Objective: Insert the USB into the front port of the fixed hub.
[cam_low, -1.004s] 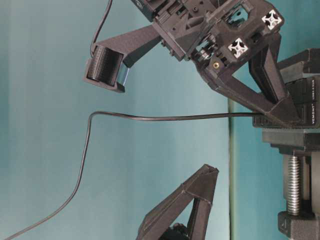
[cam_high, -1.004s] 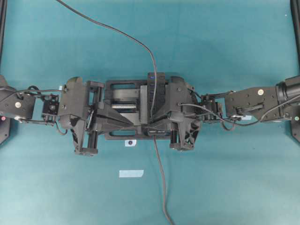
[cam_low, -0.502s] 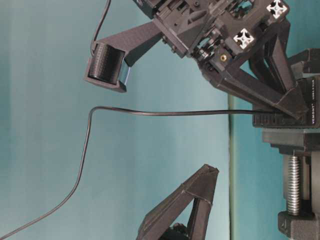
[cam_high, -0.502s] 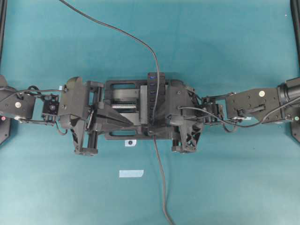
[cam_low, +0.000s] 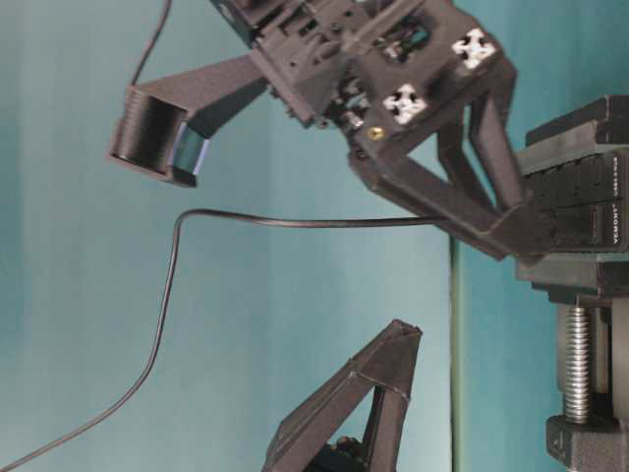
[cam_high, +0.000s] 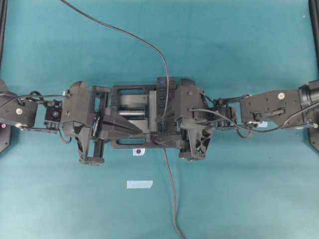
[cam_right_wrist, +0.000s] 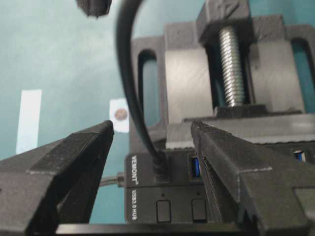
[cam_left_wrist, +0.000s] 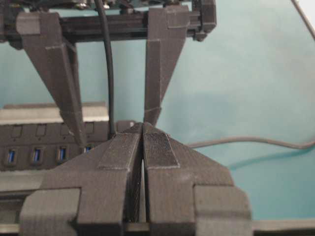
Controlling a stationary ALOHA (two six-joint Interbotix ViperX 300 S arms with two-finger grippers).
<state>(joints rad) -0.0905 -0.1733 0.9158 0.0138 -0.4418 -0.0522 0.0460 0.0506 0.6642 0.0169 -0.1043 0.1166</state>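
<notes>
Your right gripper (cam_right_wrist: pixel 152 147) is spread around the USB (cam_right_wrist: pixel 158 169), seated in the fixed hub (cam_right_wrist: pixel 162 196); your left gripper (cam_left_wrist: pixel 142 147) is pressed together, its base cut off below.

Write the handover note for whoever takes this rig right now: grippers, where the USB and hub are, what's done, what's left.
Right gripper: open, holding nothing, fingers on either side of the plugged cable end above the hub.
Left gripper: shut, empty, above the vise, tips well above the hub.
The fixed hub: clamped in the vise.
The USB: seated upright in the hub's end port next to the VEMONT label; its cable trails off over the table edge.
Done: the plug appears inserted and released.
Left: confirm that it is fully seated, then draw both arms clear without catching the cable.
</notes>
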